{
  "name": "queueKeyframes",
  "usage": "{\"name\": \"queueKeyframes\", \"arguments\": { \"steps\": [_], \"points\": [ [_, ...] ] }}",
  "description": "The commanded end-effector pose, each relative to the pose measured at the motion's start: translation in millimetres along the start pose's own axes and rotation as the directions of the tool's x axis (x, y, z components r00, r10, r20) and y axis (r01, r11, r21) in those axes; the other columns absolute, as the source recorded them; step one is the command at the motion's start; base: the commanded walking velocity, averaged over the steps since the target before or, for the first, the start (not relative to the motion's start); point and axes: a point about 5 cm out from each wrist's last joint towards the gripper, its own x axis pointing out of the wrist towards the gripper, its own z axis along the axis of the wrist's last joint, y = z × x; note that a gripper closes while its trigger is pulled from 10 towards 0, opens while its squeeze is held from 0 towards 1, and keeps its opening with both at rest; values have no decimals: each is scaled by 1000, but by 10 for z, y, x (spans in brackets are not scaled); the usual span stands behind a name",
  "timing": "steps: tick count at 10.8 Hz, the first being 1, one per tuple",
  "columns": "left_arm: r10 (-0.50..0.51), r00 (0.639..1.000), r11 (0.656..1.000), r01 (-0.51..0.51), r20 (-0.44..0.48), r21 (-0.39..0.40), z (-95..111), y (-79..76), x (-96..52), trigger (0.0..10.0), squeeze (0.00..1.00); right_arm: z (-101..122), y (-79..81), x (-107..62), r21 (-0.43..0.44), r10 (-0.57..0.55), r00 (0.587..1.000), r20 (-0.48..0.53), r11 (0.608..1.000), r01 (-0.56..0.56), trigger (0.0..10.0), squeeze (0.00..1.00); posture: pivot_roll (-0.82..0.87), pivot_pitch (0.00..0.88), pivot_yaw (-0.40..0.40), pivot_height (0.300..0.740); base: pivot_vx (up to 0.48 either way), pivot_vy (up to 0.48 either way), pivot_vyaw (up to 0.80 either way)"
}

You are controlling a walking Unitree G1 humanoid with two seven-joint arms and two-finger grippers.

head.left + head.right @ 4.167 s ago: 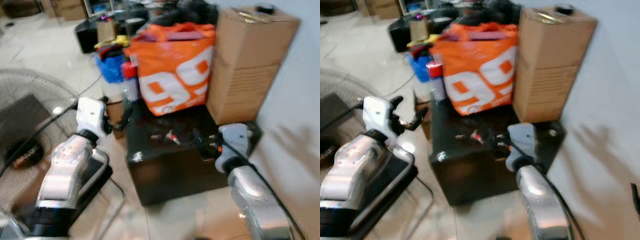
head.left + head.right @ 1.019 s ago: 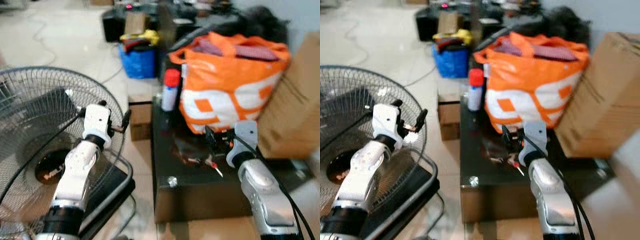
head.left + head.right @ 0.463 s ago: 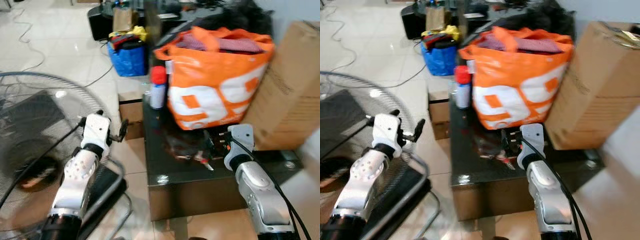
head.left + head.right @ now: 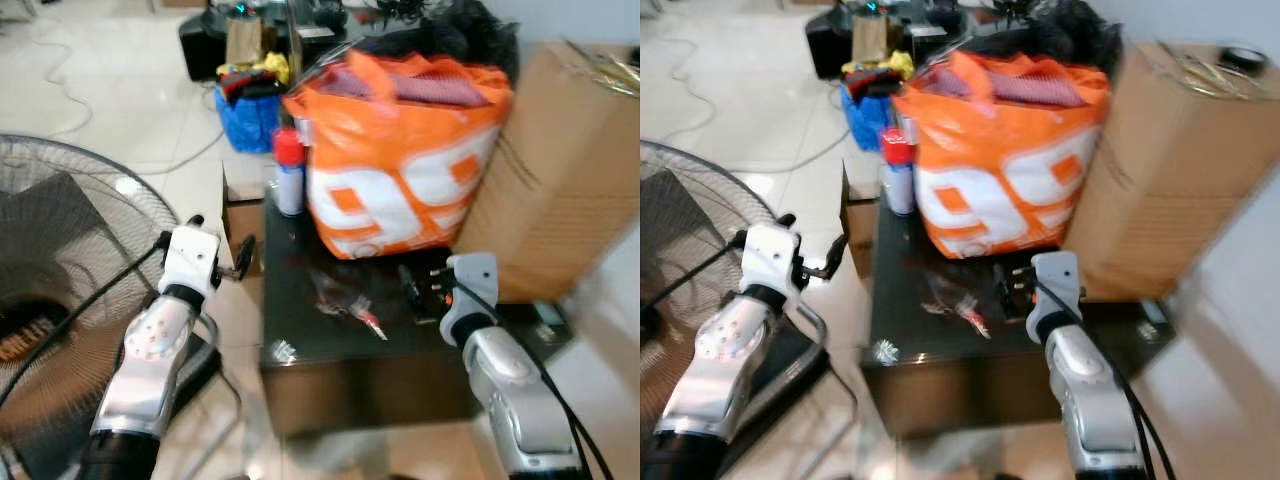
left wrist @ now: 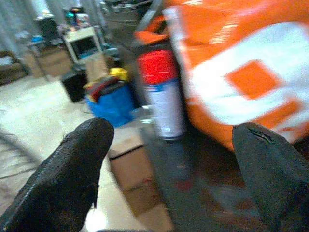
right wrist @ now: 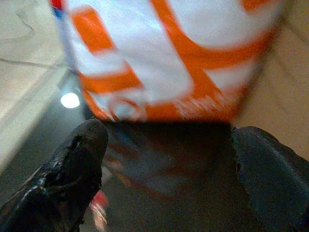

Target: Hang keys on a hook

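Bulging orange bag [image 4: 400,160] holds clothes; keys [image 4: 350,308] on black table [image 4: 300,340]; both claws spread, empty.

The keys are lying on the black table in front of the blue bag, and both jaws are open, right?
Not quite: the bag behind the keys on the black table is orange and white, as the left eye view shows. Both sets of jaws are open.

A cluttered home room — floor fan [image 4: 60,260], orange shopping bag [image 4: 400,170], cardboard box [image 4: 560,170].
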Motion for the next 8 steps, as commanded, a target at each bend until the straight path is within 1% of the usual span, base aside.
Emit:
{"name": "queueKeyframes", "arguments": {
  "steps": [1,2,3,5,6,7,8],
  "points": [
    [3,1000,1000,-3,-7,9,12,26,32,10000,322,46,-16,1,4,-16,1000,19,1000,16,10000,0,-127,0,2,740,0,0,0],
    [-26,999,1000,26,-35,-15,-21,2,56,10000,325,36,-17,0,1,-16,1000,13,1000,16,10000,0,-130,0,-1,740,0,0,0],
    [-65,997,998,64,-43,-18,-22,-39,76,10000,329,36,-33,0,-8,-14,1000,9,1000,14,10000,0,-127,0,-7,740,0,0,0],
    [-93,995,995,92,-18,-47,8,-49,115,10000,341,21,-30,-11,-12,-5,1000,9,1000,5,10000,0,-140,0,-3,740,0,0,0],
    [-100,995,994,99,-19,-50,9,-52,134,10000,341,20,-18,-23,-6,1,1000,15,1000,-1,10000,0,-145,0,1,740,277,0,0],
    [-115,993,992,114,-13,-55,25,-66,154,10000,341,-6,-16,-42,20,-5,1000,-7,1000,5,10000,0,-156,0,9,740,296,0,-800],
    [-130,991,990,129,-14,-58,25,-78,164,10000,341,-19,-35,-58,9,-13,1000,-11,1000,13,10000,0,-160,0,12,740,319,0,-800]
  ]
}}
